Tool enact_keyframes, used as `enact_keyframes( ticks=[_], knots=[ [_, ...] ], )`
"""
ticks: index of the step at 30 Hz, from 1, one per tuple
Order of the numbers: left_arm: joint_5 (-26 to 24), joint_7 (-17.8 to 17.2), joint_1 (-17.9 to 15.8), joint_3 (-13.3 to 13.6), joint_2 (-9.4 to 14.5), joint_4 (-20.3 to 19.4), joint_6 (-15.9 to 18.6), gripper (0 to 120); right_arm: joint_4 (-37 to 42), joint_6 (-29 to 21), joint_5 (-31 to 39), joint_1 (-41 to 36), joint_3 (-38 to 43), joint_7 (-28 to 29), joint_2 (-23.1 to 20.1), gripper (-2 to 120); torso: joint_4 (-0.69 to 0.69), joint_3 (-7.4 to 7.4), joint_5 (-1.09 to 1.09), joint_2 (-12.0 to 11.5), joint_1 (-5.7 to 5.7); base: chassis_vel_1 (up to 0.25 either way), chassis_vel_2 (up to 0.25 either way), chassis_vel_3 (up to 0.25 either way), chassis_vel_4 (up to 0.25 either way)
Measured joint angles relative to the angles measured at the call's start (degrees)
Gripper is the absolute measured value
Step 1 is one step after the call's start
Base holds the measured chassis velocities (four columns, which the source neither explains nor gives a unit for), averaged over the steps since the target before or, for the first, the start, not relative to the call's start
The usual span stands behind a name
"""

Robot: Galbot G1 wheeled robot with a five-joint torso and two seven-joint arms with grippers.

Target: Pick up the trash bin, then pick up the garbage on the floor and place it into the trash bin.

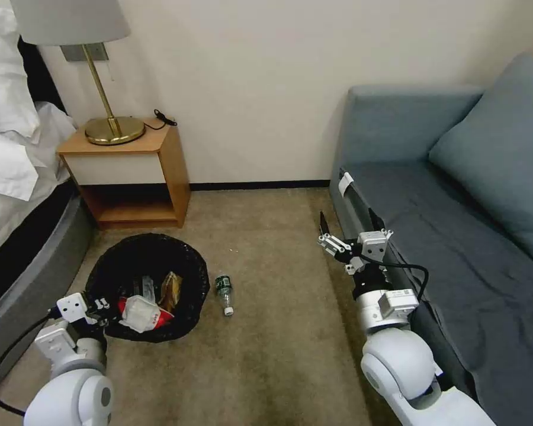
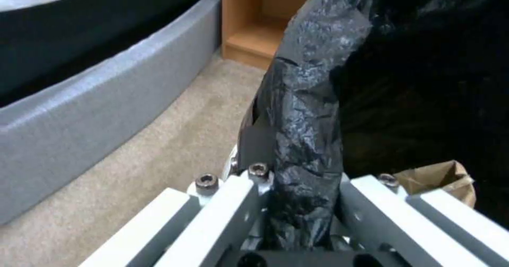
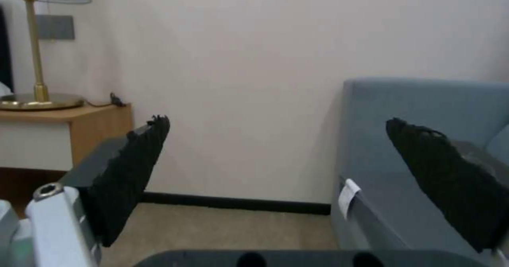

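Now the trash bin (image 1: 151,284) is held up off the carpet by the bed, the left claw (image 1: 100,310) pinching its bag-lined rim. The right claw (image 1: 346,236) is hanging spread and empty beside the sofa. The little bottle (image 1: 224,293) is lying just beside the bin; I judge that claw needs to be dropping onto it next.

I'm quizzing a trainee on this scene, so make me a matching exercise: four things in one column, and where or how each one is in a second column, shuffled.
Things:
1. trash bin
2. left claw
3. right claw
4. mini bottle

States:
A. lying on the carpet, just outside the bin
B. open and holding nothing, raised beside the sofa
C. shut on the bin's bag-covered rim
D. held above the carpet in front of the nightstand, wrappers inside

Pairs: 1-D, 2-C, 3-B, 4-A
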Motion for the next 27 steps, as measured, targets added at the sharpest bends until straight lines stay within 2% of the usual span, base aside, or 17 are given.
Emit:
enact_keyframes(
  ticks=[8,27],
  knots=[
    [-0.13,-0.12,-0.80,-0.59,0.28,0.26,0.04,2,-1.31,0.10,0.27,1.45,-1.50,-0.43,0.38,100,0.00,0.00,0.00,0.00,0.00,-0.008,0.006,0.005,-0.010],
    [-0.83,-0.29,-1.90,-1.03,0.92,1.95,0.15,2,-3.65,0.10,0.26,3.30,-3.18,-0.48,1.27,100,-0.01,0.00,0.00,0.00,0.00,-0.103,0.102,0.108,-0.103]
  ],
)
